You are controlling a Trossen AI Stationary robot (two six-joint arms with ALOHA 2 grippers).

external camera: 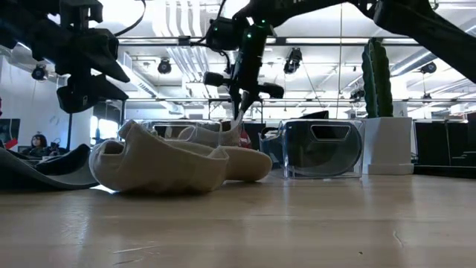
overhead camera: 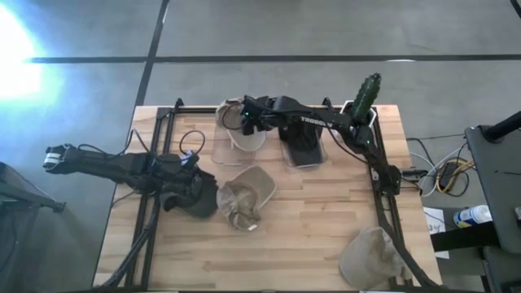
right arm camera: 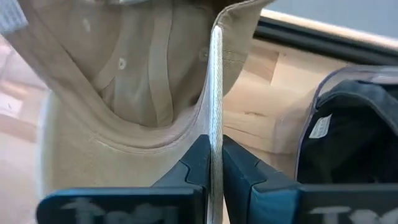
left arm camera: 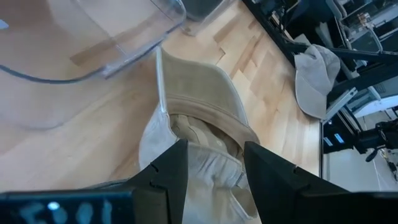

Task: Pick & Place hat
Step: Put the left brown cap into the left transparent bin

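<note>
A crumpled beige hat (overhead camera: 247,195) lies on the table's middle; it also shows in the low view (external camera: 163,165) and the left wrist view (left arm camera: 199,118). My left gripper (left arm camera: 214,168) hovers open just above its left side (overhead camera: 213,198), fingers on either side, touching nothing. My right gripper (overhead camera: 247,120) reaches from the right over a clear bin (overhead camera: 226,150) at the far side and is shut on a second beige hat (right arm camera: 124,93) inside it. My right gripper pinches a thin upright edge of the beige hat (right arm camera: 216,118) between its two fingers. The fingers (external camera: 239,112) come from above, pointing down. The hat's inside faces the wrist camera, and its lower part sits in the clear bin (external camera: 212,134).
A second clear bin (overhead camera: 303,150) holding a dark hat (right arm camera: 348,124) stands right of the first. A cactus in a white pot (overhead camera: 365,98) is at the far right corner. A third beige hat (overhead camera: 370,256) lies at the near right corner. Bare wood lies along the near edge.
</note>
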